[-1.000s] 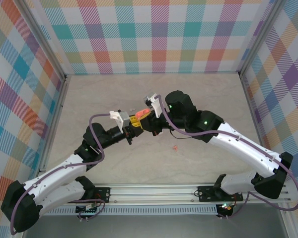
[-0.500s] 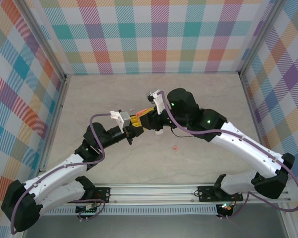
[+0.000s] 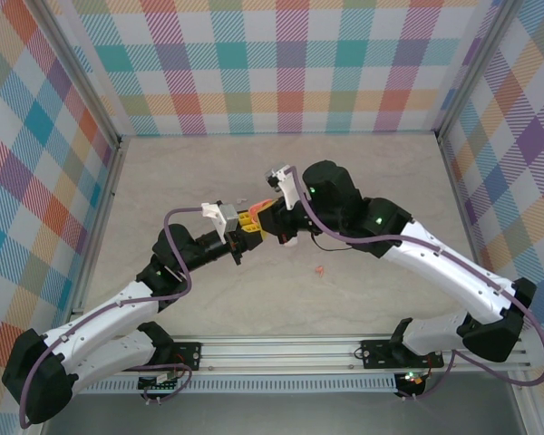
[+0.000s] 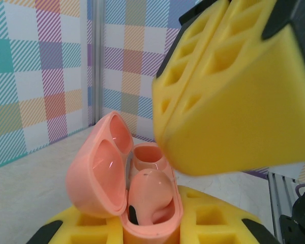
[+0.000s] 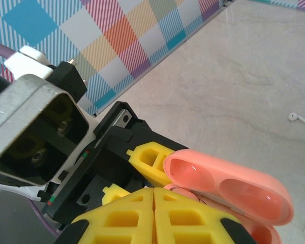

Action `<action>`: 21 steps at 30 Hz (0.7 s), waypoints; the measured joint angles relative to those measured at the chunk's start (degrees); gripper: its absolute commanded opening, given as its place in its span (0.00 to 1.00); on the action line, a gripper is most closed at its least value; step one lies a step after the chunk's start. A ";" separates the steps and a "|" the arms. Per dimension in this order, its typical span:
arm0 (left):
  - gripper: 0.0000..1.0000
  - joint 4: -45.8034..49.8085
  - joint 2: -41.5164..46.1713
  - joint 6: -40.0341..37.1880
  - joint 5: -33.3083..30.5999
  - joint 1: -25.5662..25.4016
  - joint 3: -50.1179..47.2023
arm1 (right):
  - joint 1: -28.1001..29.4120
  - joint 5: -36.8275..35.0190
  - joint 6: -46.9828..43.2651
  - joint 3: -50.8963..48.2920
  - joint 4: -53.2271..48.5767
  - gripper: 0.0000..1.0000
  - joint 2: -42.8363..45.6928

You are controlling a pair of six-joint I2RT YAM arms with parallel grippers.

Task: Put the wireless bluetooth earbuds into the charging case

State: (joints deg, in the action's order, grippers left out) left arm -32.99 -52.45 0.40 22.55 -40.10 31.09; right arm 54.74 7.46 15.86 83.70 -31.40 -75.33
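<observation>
The left gripper (image 3: pixel 246 227) is clenched on an open coral-pink charging case (image 4: pixel 124 185), held above the middle of the counter (image 3: pixel 190 172) with its lid tipped back. One coral earbud (image 4: pixel 150 195) sits in the near socket of the case. The right gripper (image 5: pixel 153 203) hangs just above the case, its yellow fingers pressed together. A second coral earbud (image 3: pixel 319 269) lies on the counter near the arms, and a white earbud (image 5: pixel 297 117) lies further off.
</observation>
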 measured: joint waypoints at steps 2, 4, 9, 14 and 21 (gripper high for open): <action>0.11 0.28 0.00 -0.02 -0.09 0.00 0.22 | 0.00 0.39 0.00 0.02 0.02 0.11 -0.66; 0.11 0.63 -0.17 -0.02 -0.11 0.00 0.24 | 0.00 0.59 0.00 0.04 0.00 0.11 -0.76; 0.10 0.55 -0.22 -0.20 -0.46 0.00 0.24 | 0.00 0.33 0.02 0.13 0.02 0.11 -0.31; 0.10 0.79 0.42 -0.24 -1.90 0.00 -0.07 | -0.28 -2.21 0.02 0.28 -0.31 0.12 2.67; 0.10 4.57 4.94 -1.51 -4.02 0.00 -2.84 | -4.66 -8.59 2.08 0.85 -6.12 0.14 7.50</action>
State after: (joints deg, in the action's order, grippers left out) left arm -28.42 -47.51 -1.10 18.52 -40.10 28.25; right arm 50.09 -1.13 17.93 84.55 -37.52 -67.83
